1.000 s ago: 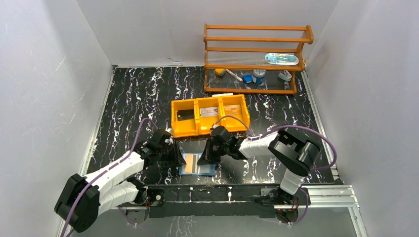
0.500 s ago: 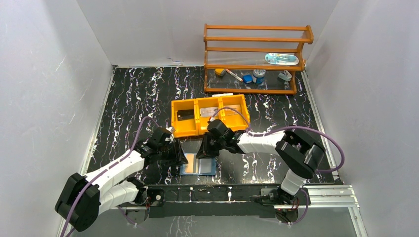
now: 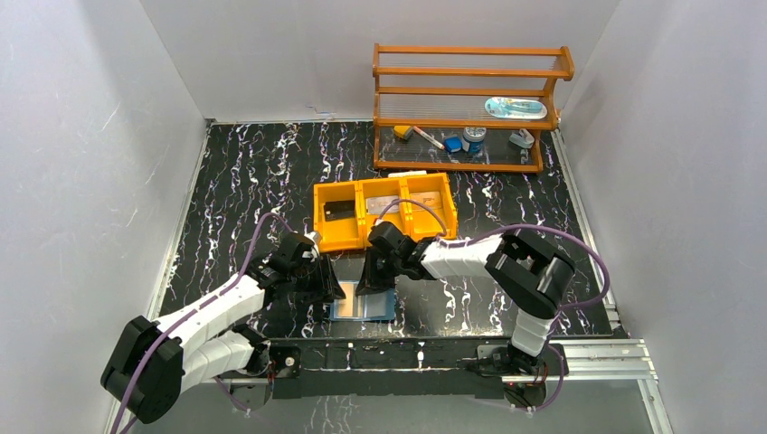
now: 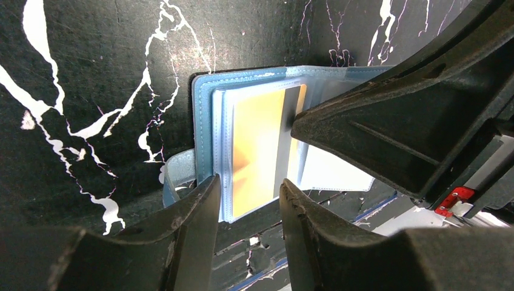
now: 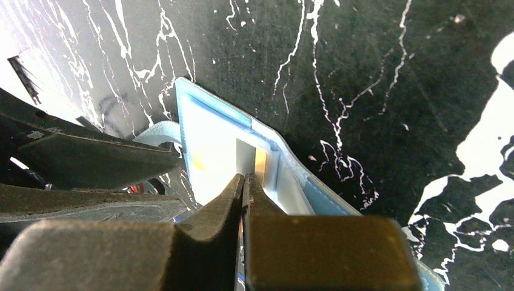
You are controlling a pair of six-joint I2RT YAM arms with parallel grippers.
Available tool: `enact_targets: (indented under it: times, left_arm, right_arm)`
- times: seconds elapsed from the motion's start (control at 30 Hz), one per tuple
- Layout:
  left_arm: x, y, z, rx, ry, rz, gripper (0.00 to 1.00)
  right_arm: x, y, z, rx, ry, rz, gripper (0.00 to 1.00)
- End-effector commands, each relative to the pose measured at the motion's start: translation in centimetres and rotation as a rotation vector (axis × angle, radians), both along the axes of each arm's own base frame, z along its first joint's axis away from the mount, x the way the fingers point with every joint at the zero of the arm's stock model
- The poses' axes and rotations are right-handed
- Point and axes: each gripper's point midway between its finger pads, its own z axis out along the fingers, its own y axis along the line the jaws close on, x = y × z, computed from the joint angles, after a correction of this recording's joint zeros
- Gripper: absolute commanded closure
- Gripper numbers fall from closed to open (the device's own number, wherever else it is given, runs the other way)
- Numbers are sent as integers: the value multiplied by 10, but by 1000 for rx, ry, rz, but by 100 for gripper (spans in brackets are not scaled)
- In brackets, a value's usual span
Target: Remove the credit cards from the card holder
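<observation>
Card holder [image 3: 375, 309] lies open at the near edge of the table [image 3: 271, 181], between my arms. My left gripper [image 4: 248, 188] is part open, empty, over its left leaf. My right gripper [image 5: 243, 179] is pinched nearly together at a card edge; grip unconfirmed. Orange card [image 4: 257, 151] not yet out.

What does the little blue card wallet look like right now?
The card holder lies open and flat on the black marbled table. It looks like soft, stitched blue plastic with clear pockets, and an orange card shows in one. The left gripper sits at one edge with jaws open. The right gripper, closed, has its tip at a pocket.
</observation>
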Motion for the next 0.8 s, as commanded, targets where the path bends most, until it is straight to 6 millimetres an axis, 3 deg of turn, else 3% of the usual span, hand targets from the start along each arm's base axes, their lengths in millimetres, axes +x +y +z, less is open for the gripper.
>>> enact_targets:
  times: [0.0,0.6,0.77]
  left_arm:
    - [5,-6,14,-29,-34,-17,60]
    - [7,-17,24,-80,-57,-65,57]
    - [4,-17,15,-75,-17,-60,57]
  right_arm:
    - [-8,-39,-32,-178,15,-51,91]
    - [-16,-54,-51,-204,63,-87,98]
    - [-19,-55,-56,-197,84,-87,98]
